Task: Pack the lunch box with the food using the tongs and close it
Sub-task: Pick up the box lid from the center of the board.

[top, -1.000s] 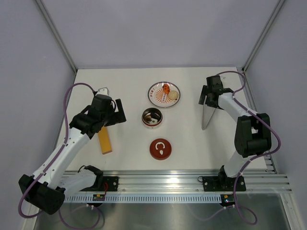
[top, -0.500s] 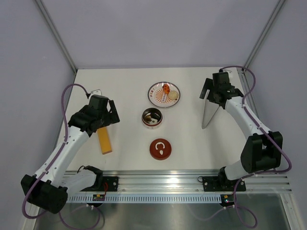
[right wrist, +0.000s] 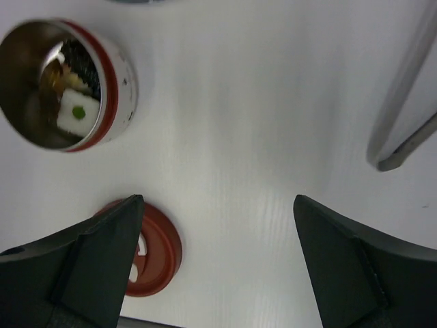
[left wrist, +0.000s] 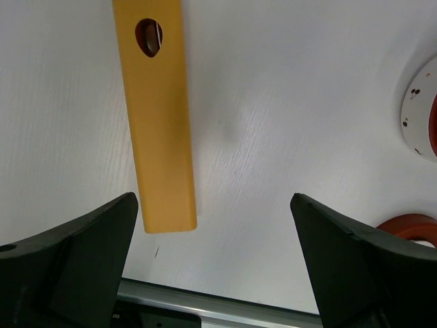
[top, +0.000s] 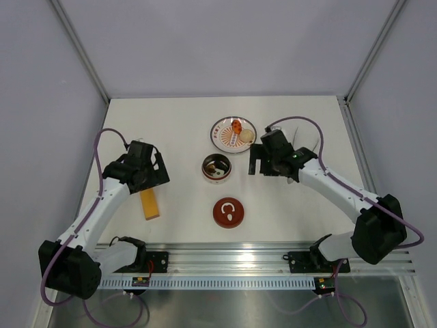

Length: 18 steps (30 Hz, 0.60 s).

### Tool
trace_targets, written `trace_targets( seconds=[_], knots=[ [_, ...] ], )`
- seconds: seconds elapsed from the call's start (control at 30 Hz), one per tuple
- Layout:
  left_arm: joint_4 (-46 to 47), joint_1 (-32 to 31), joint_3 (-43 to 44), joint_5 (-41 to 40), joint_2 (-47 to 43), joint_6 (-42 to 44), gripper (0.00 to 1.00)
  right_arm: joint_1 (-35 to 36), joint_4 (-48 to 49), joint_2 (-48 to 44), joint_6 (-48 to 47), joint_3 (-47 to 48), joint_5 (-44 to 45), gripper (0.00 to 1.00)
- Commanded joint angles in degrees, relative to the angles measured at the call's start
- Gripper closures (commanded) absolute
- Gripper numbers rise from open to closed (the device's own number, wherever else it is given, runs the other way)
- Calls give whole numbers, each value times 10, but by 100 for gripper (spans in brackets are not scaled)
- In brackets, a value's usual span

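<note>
The lunch box (top: 216, 167), a steel tin, stands open mid-table; in the right wrist view the lunch box (right wrist: 68, 82) holds white, black and brown food (right wrist: 76, 113). Its dark-red lid (top: 229, 212) lies flat nearer the front. Orange and beige food (top: 238, 132) sits on the white plate (top: 222, 139). The tongs (right wrist: 403, 89) lie on the table to the right, mostly under my right arm in the top view. My right gripper (top: 263, 166) hovers open and empty between tin and tongs. My left gripper (top: 149, 181) is open and empty above the yellow bar (top: 149, 203).
The yellow bar (left wrist: 160, 123) has a hole near its far end and lies lengthwise left of the tin. The tin's side (left wrist: 423, 116) and the lid's edge (left wrist: 413, 229) show at the right of the left wrist view. A metal rail runs along the table's front edge.
My right arm swung left from the back right, over the tongs, to beside the tin. My left gripper drew back a little toward the left. Both stayed open.
</note>
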Motion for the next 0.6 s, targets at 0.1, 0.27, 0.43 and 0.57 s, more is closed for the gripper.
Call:
trace_targets(
  seconds=[0.1,0.27,0.43,0.57],
  knots=[
    [39,1,0,43,3,0,1,122,-26,-33,111,-94,-35,8],
    [44,1,0,48,9,0,1,204,-9,-16,152,-135,-59,19],
    [49,0,-3,56,3,-2,1,217,35,19,164,-145,-79,28],
    [40,0,4,53,-2,4,1,223,39,33,161,-125,-81,32]
  ],
)
